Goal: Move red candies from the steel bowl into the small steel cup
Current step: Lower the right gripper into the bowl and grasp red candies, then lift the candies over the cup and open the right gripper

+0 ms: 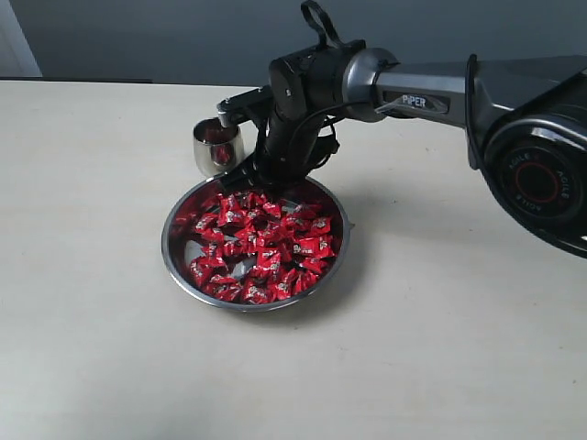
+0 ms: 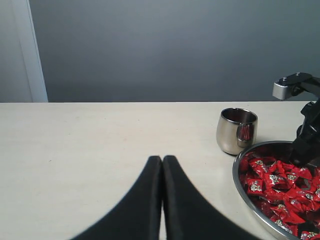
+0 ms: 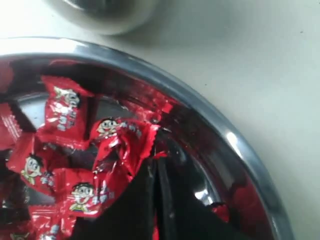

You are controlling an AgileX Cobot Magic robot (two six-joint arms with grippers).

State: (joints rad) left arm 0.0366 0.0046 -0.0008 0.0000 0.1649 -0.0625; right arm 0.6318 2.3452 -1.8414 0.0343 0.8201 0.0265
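The steel bowl stands on the table and serves as the reference. The red candies lie piled inside it, covering most of its floor, with some bare steel showing at its left side in the exterior view. The small steel cup stands upright just outside the bowl's far-left rim, near it but not touching. The right gripper points down into the bowl at its far edge, on the cup side. In the right wrist view its fingers are drawn together to a thin seam, with the tips at the crinkled edge of one candy. It cannot be told whether the wrapper is pinched. The left gripper is outside the bowl, over bare table, with its fingers pressed fully together and holding nothing.
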